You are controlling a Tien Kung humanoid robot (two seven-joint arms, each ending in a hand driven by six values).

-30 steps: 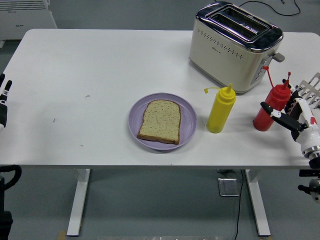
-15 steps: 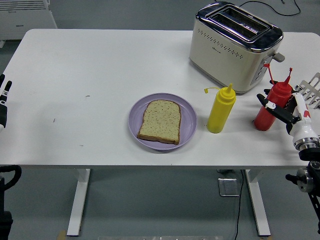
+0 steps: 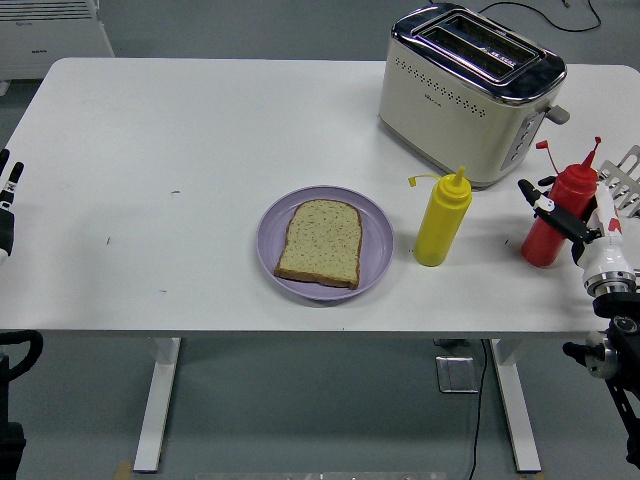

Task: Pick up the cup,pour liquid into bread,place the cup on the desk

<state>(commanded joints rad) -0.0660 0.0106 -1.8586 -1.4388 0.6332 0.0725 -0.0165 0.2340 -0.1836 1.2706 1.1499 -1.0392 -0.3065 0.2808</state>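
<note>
Down at the near right edge, the right robot hand (image 3: pixel 565 215) wraps its fingers (image 3: pixel 545 207) round the red squeeze bottle (image 3: pixel 559 217), which tilts on the white surface (image 3: pixel 200 130). There is no cup as such; this bottle stands in for it. Best to firm the grip mid-body and lift straight before swinging left past the yellow bottle (image 3: pixel 441 220) to the bread (image 3: pixel 320 243) on the purple plate (image 3: pixel 375 243). How tightly the far-side fingers close is hidden. The left robot hand (image 3: pixel 7 205) rests at the left edge, mostly cut off, its state unclear

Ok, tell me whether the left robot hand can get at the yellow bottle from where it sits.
Probably not easily: the left robot hand rests at the far left edge, the plate lies between, and the yellow bottle stands far right.
</note>
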